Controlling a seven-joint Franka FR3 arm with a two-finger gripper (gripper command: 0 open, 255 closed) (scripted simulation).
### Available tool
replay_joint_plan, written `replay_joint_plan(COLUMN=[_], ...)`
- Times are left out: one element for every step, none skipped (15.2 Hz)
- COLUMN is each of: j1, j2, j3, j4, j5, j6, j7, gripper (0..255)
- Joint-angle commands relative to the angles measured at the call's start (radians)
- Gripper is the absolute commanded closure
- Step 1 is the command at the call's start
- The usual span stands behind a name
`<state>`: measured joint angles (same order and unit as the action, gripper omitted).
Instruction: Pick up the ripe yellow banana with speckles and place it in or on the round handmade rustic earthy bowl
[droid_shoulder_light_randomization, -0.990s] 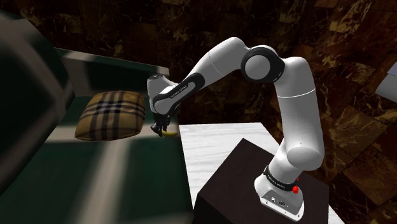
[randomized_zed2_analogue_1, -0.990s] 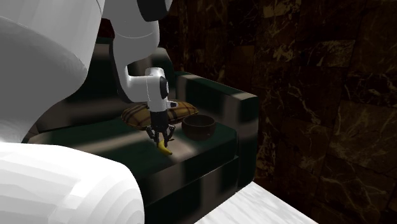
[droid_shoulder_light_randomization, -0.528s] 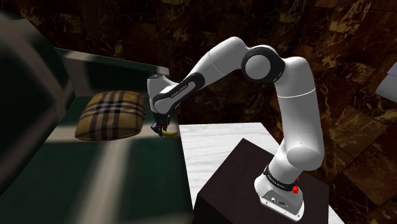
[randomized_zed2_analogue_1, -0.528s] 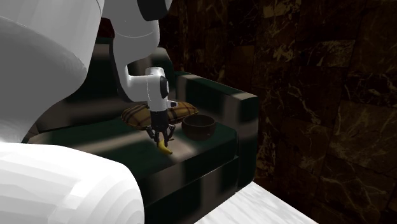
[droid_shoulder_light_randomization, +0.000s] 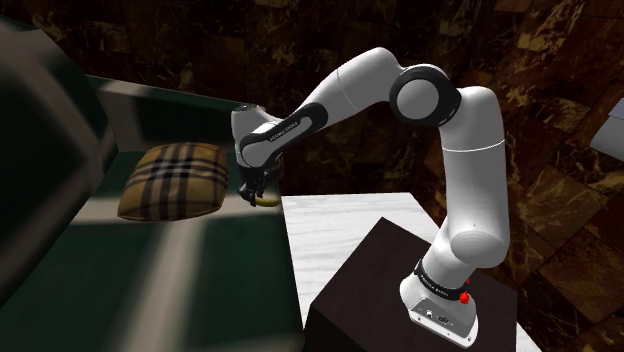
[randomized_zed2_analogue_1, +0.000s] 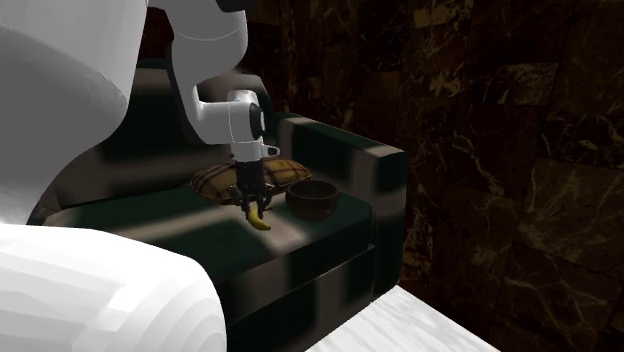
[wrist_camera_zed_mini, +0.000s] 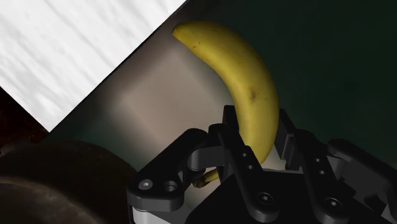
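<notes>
Tan plaid cushion (randomized_zed2_analogue_1: 212, 181) at the left, then the gripper (randomized_zed2_analogue_1: 252, 207) pinching the banana (randomized_zed2_analogue_1: 259, 220) near its stem end (a thin hold) just above the sofa (randomized_zed2_analogue_1: 322, 240), bowl (randomized_zed2_analogue_1: 313, 198) near on the right: a quick swing could twist the banana loose short of it.

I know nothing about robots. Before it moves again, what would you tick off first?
1. Pincer shut on the banana: ok.
2. Banana hanging clear of the sofa seat: ok.
3. Bowl upright, mouth up: ok.
4. Way to the bowl free, with the plaid cushion lying behind it: ok.
5. Banana above the bowl: not ok, it hangs beside it.
6. Grip firm enough for the trip: cannot tell.
</notes>
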<state>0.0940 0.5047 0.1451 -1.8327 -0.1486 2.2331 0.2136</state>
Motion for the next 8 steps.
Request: replay_joint_plan(j1=[-0.001,-0.002,-0.003,-0.003,-0.004,-0.004,-0.005,-0.006], j2=[-0.017,-0.025,-0.033,-0.041,-0.049,-0.057,-0.064,-0.072], j3=[0.002,0.003,0.004,0.005,0.006,0.007,0.008,0.009], j4=[0.006,0.008,0.010,0.013,0.015,0.018,0.021,0.024], j5=[0.004,0.006,0.008,0.010,0.012,0.013,0.015,0.017], j6=[-0.023,-0.033,-0.043,-0.054,-0.064,-0.074,-0.085,-0.095], j7=[-0.004,-0.005,-0.007,-0.008,-0.010,-0.011,-0.013,-0.014], gripper=[255,255,255,255,255,255,255,255])
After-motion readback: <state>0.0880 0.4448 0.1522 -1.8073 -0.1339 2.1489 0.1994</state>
